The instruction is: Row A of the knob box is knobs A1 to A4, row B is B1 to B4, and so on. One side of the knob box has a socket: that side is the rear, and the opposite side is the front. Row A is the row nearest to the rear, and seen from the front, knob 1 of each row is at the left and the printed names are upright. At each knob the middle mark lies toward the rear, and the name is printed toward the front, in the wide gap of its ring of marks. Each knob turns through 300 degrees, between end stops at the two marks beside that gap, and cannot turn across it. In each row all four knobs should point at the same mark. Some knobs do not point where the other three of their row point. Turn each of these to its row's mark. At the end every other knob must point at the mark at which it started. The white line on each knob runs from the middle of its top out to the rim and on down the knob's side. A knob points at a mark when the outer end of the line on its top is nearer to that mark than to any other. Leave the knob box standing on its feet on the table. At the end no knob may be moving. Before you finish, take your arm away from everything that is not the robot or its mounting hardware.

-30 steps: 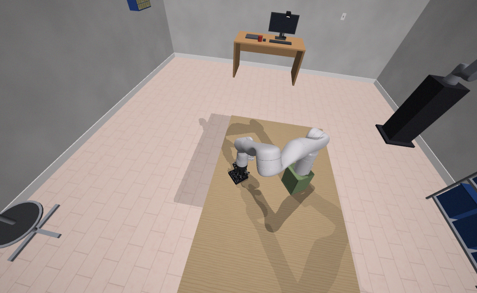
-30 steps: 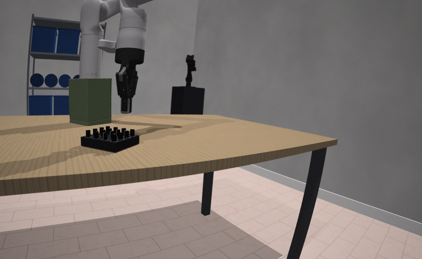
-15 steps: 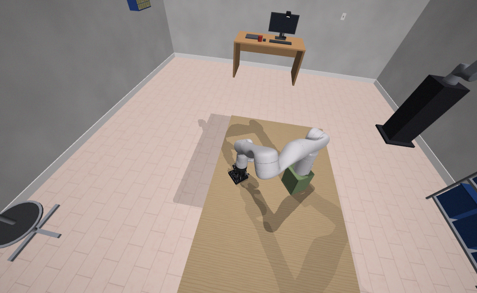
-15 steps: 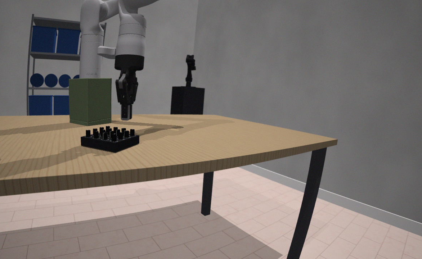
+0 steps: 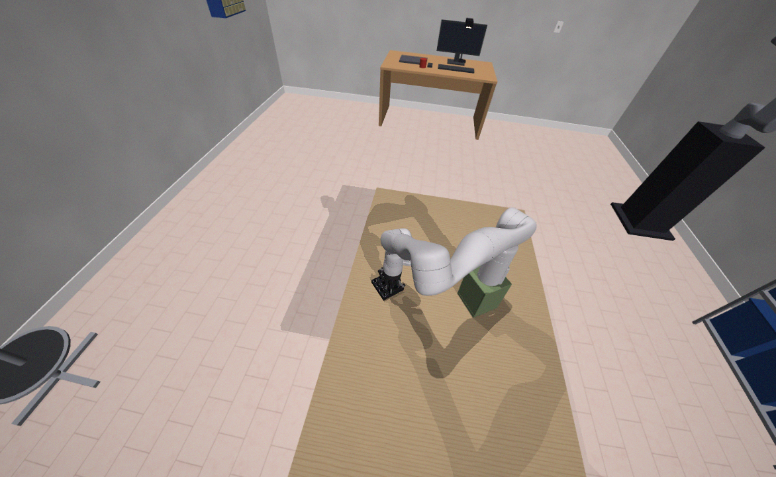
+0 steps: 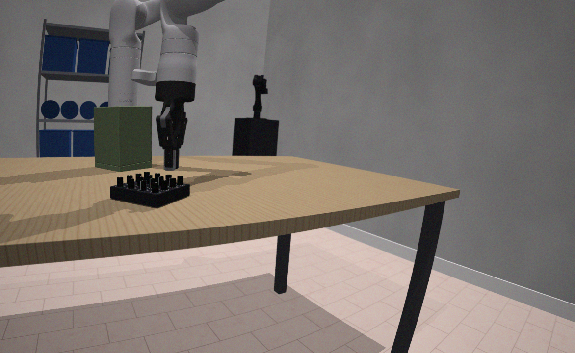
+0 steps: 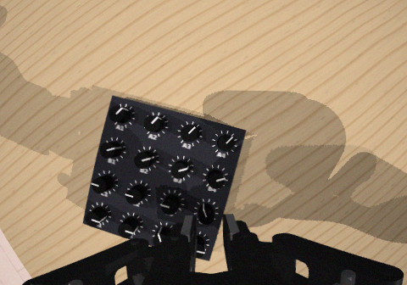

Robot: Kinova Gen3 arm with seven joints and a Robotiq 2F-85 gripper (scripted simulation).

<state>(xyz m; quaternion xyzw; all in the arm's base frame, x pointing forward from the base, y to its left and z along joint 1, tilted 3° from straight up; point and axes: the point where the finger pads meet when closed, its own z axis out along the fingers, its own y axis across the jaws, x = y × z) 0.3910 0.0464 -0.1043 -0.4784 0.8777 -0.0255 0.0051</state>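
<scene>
The black knob box [image 5: 386,293] [image 6: 133,197] [image 7: 167,149] stands on the table. In the wrist view, row A lines point up-right and row B lines point right, slightly up. In row C, C1 [image 7: 103,184], C2 and C3 point left, while C4 [image 7: 206,213] points up. In row D, D1, D2 and D4 show flatter lines; D3 [image 7: 162,235] shows a steeper one, partly hidden by a finger. My gripper [image 6: 170,166] [image 7: 209,228] is partly open, with nothing between its fingers. It hangs above the box's C4–D4 corner region, clear of the knobs.
The wooden table [image 5: 438,426] [image 6: 280,197] bears the green arm base [image 5: 485,293] [image 6: 122,138], which stands beyond the box in the exterior view. Arm shadows cross the table top. The table edge lies close to the box on the side away from the base.
</scene>
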